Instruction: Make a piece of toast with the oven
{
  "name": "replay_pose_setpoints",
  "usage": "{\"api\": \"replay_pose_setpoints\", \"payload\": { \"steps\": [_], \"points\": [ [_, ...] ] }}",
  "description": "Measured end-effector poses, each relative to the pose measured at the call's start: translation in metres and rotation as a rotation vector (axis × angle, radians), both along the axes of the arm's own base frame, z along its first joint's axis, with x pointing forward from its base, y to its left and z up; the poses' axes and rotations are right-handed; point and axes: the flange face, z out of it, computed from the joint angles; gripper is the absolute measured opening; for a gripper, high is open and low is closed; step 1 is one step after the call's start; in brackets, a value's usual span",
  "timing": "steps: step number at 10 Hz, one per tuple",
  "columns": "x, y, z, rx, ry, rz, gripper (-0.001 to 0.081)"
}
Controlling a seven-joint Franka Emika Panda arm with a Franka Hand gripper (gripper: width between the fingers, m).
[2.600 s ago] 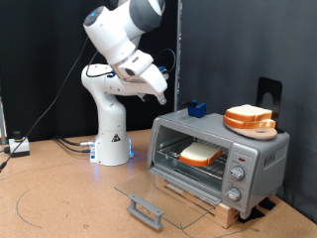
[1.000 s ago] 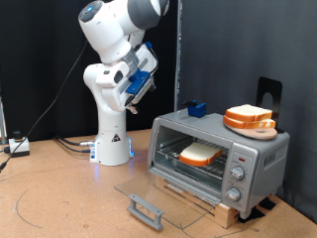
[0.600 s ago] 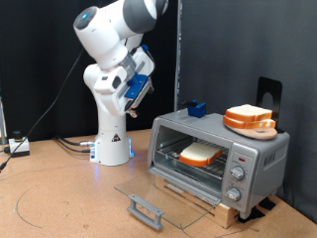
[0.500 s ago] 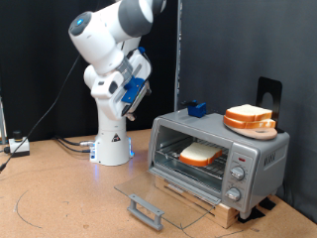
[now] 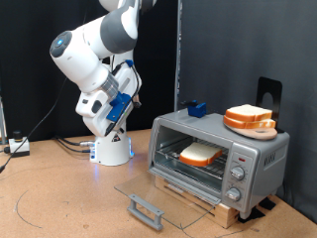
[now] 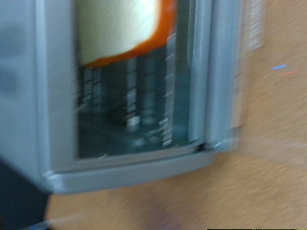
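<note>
Left of the exterior view: gripper (image 5: 127, 107) sits up beside the arm's white base column, well apart from the oven (image 5: 219, 158), nothing visibly between the fingers. Finger spread: fully open, though hand is small and edge-on there, and the wrist view shows no fingertips.

Centre: glass door (image 5: 158, 195) hangs flat open above the wooden table (image 5: 59, 198), grey bar handle (image 5: 145, 211) towards the exterior view's bottom. Risk: the door juts well out in front of the oven, so a low sweep by the arm could clip it or lever the oven off its wooden base.

Right: the piece of toast (image 5: 202, 153) is inside on the wire rack (image 6: 134, 91); in the blurred wrist view its crust edge (image 6: 120, 29) looks close to the rack's front. If it overhangs, the door could catch it when shut. Pile of slices on a plate (image 5: 250, 120) rests on the oven roof; a knock to the oven could slide it off. Knobs (image 5: 236, 177) sit on the far right column
</note>
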Motion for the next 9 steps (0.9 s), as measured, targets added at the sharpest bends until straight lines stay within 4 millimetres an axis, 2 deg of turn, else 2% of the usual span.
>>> {"api": "replay_pose_setpoints", "payload": {
  "steps": [1,3,7,9],
  "points": [
    [-0.003,0.003,0.0,0.057,0.066,0.003,0.0807],
    [0.004,-0.007,-0.012,0.138,0.109,-0.029,0.0807],
    [0.023,-0.037,-0.056,0.103,0.073,-0.061,0.0807],
    [0.022,-0.034,-0.056,0.161,0.057,-0.074,0.0807]
  ]
}}
